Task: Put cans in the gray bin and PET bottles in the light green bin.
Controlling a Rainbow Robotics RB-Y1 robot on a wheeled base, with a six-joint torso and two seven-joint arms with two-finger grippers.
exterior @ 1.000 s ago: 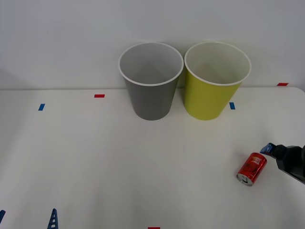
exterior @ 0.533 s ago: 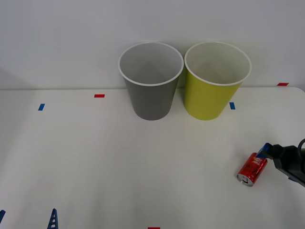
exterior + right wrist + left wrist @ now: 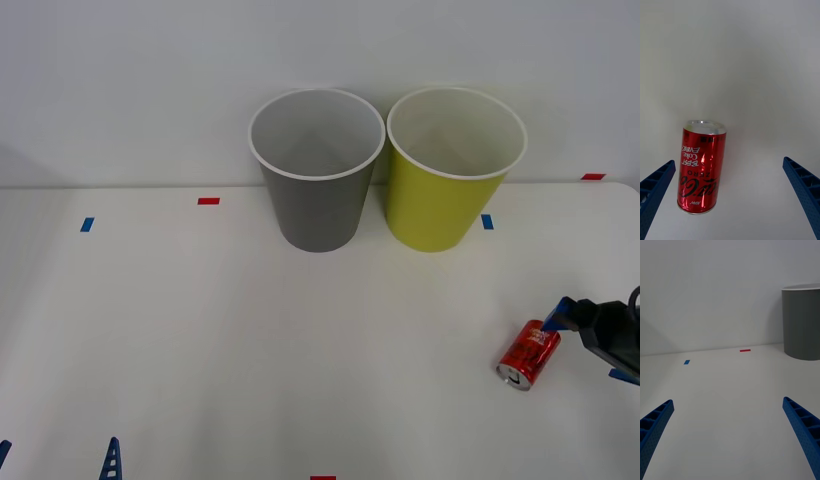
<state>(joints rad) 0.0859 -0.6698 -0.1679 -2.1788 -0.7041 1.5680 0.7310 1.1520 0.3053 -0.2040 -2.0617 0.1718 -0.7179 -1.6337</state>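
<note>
The right tool (image 3: pixel 730 198) (fingers spread) has moved closer, now coming down toward the small red aluminium soda can (image 3: pixel 700 168) lying on the white tabletop (image 3: pixel 250 350), ready to pinch.

Even, bright, diffuse light falls from above on the white worktop (image 3: pixel 200 340), and nothing is blown out. Shadows are soft: a faint grey one lies beside the red soda can (image 3: pixel 700 167) in the right wrist view, and dim patches sit at the feet of the gray bin (image 3: pixel 317 170) and the light green bin (image 3: pixel 440 180). A narrow streak of glare runs down the can's glossy side. The lettering on the can is sharp.
</note>
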